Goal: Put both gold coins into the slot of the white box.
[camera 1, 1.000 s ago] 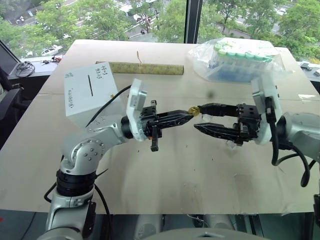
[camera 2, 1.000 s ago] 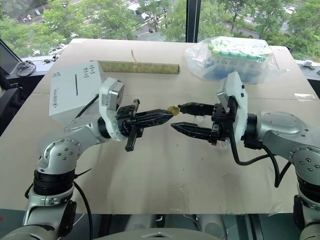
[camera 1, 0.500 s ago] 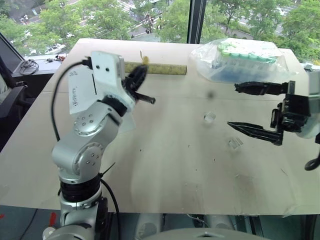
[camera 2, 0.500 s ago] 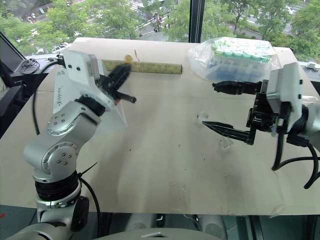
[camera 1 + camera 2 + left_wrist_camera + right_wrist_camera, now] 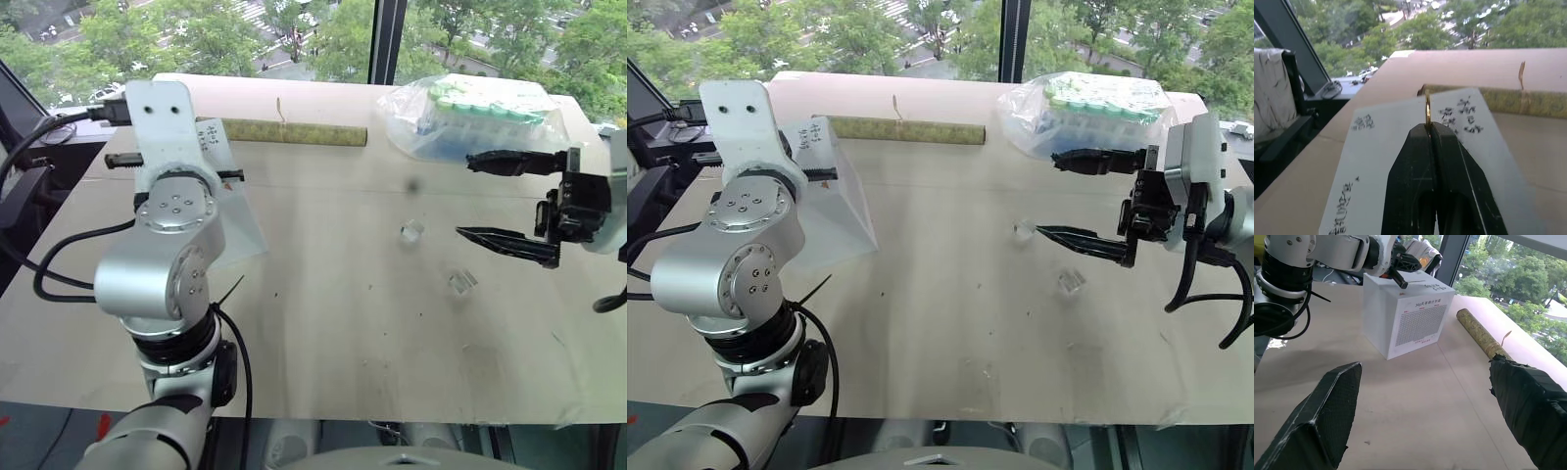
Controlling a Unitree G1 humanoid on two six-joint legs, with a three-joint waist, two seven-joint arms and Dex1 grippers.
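Left gripper (image 5: 1429,129): we see its two black fingers pressed together, pinching a gold coin (image 5: 1427,110) edge-on at the tips.
Coin and box: the coin we hold sits just above the slanted top of the white box (image 5: 1400,147), over the black handwriting; we cannot make out the slot, and the left arm hides most of the box from the head views.
Right gripper (image 5: 490,196): we keep it well to the right, above the table (image 5: 343,352), fingers spread wide with nothing between them.
Under the right fingers: two small clear plastic holders (image 5: 412,230) lie on the table, apart from each other.
Farther back: a mottled yellow-green tube (image 5: 284,132) lies just behind the box.
Far right corner: a clear bag of green-capped tubes (image 5: 470,116).
Beyond the table: windows with trees outside.
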